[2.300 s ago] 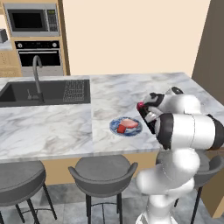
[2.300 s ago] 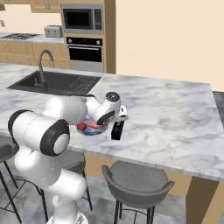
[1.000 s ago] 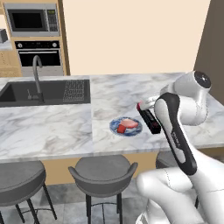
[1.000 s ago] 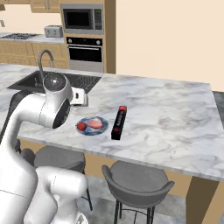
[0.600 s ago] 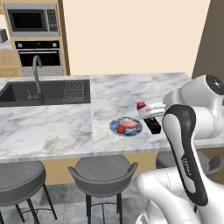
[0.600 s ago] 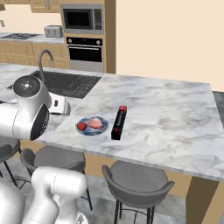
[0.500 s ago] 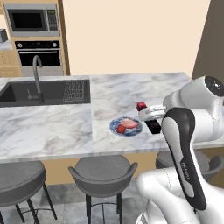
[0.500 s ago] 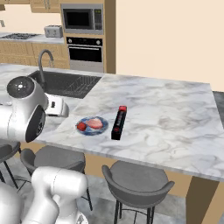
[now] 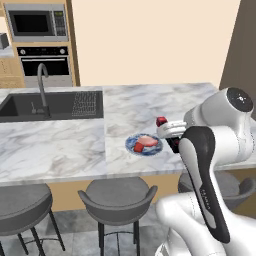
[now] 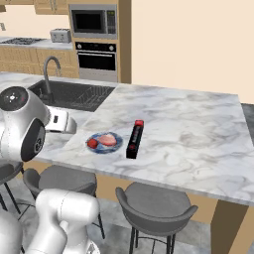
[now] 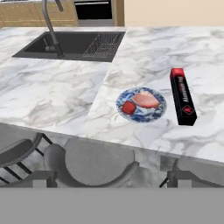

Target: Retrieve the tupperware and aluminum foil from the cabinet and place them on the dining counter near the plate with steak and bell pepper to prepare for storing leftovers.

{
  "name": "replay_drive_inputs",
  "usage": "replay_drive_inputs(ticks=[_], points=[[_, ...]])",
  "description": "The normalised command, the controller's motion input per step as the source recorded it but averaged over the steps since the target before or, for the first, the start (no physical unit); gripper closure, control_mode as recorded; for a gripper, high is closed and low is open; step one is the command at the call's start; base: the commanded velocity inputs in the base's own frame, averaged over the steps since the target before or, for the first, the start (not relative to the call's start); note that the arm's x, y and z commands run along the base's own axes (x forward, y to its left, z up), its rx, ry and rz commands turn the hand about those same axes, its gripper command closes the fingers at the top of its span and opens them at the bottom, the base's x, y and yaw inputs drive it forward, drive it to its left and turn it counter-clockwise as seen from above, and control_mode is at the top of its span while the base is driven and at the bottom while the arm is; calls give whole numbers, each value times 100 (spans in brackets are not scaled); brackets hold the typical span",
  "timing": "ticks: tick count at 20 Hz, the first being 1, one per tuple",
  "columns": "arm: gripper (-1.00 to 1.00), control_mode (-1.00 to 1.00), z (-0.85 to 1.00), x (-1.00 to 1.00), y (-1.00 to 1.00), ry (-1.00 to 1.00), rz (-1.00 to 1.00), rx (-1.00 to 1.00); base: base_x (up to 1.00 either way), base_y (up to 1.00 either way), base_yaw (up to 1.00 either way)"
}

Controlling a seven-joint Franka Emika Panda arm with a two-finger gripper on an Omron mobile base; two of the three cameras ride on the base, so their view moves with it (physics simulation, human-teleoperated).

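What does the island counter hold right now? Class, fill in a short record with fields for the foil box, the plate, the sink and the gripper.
foil box: black with one red end, lying flat on the island counter
plate: blue, left of the foil box in the hand view, close beside it, not touching
food on plate: pinkish steak and red pepper piece
sink: black, with faucet
gripper: open, empty, back over the stools

I can see white lettering and a red diamond logo on the foil box (image 11: pixel 183 102) — too small and blurred to read.
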Motion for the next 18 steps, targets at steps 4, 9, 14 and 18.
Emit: replay_drive_inputs(ticks=[4,9,14,18], points=[[-100,100,0,0,0,0,0,0,-31,0,2],[-100,100,0,0,0,0,0,0,-100,23,26],[-100,100,0,0,0,0,0,0,-52,85,43],[-100,100,0,0,0,0,0,0,2,100,44]])
